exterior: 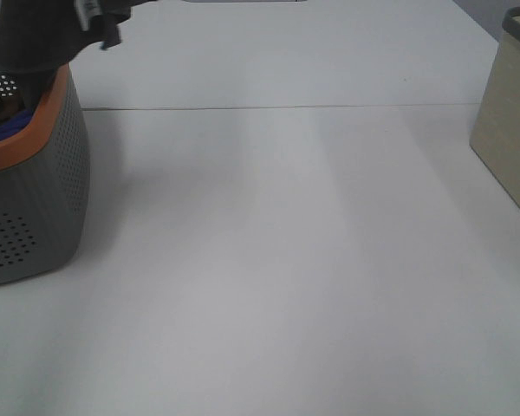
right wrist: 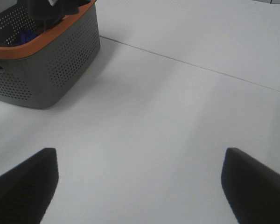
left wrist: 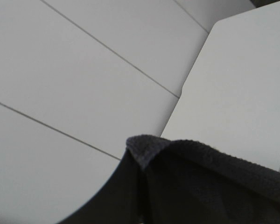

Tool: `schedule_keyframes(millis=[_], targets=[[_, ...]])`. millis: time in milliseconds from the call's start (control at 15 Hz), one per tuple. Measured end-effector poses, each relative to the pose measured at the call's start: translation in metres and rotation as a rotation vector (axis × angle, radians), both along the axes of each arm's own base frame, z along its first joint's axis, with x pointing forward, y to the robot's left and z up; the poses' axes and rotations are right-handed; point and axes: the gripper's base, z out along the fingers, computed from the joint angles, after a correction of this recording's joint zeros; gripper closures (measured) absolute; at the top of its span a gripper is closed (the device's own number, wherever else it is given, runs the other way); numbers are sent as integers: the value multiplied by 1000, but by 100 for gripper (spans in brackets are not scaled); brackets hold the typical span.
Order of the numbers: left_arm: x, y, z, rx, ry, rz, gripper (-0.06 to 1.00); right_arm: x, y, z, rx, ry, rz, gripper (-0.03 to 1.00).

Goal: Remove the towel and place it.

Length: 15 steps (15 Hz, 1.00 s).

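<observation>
Towel: the dark towel [exterior: 35, 35] hangs bunched in the air at the far left of the high view, over the basket's far rim. Its lower folds dip toward the opening, and whether they touch the rim cannot be told.
Towel, close up: in the left wrist view its terry surface [left wrist: 200, 186] fills the near edge of the picture, with a folded corner sticking up.
Tag: a small white tag [exterior: 88, 9] shows near the top of the hanging cloth.
Left gripper: above the top edge of the high view and closed on the towel, the cloth hanging from its grip.
Basket: a grey perforated basket [exterior: 35, 199] with an orange rim stands on the left edge of the table. A bright blue cloth [exterior: 4, 134] lies inside it.
Right gripper: the right gripper [right wrist: 139, 154] hovers over bare table, well apart from the basket. Its two dark fingers [right wrist: 28, 186] are spread wide with nothing between them.
Table: a plain white table [exterior: 286, 260], matte and evenly lit. A thin seam [exterior: 277, 108] runs straight across it behind the basket.
Box: a beige box [exterior: 511, 121] with a dark top edge stands at the right edge.
Floor: in the left wrist view, pale floor tiles [left wrist: 60, 70] with thin grout lines lie beyond a rounded table corner.
</observation>
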Motion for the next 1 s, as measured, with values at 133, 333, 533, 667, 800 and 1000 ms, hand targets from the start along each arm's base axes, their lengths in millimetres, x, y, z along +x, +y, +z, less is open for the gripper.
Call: schedule_keyframes(millis=[133, 333, 533, 667, 800, 1000], targets=[[13, -34, -12, 13, 17, -79, 94, 15, 0, 0, 32, 28, -8, 12], [30, -87, -51, 70, 119, -189, 94, 38, 0, -3, 73, 59, -11, 12], [34, -117, -73, 98, 165, -244, 94, 62, 3, -10, 99, 85, 38, 12], [35, -132, -85, 112, 187, -273, 94, 82, 6, -17, 125, 95, 95, 12], [37, -140, -92, 118, 205, -285, 94, 101, 8, -24, 155, 90, 144, 12], [34, -149, -97, 116, 220, -302, 94, 132, 12, -39, 227, 83, 205, 12]])
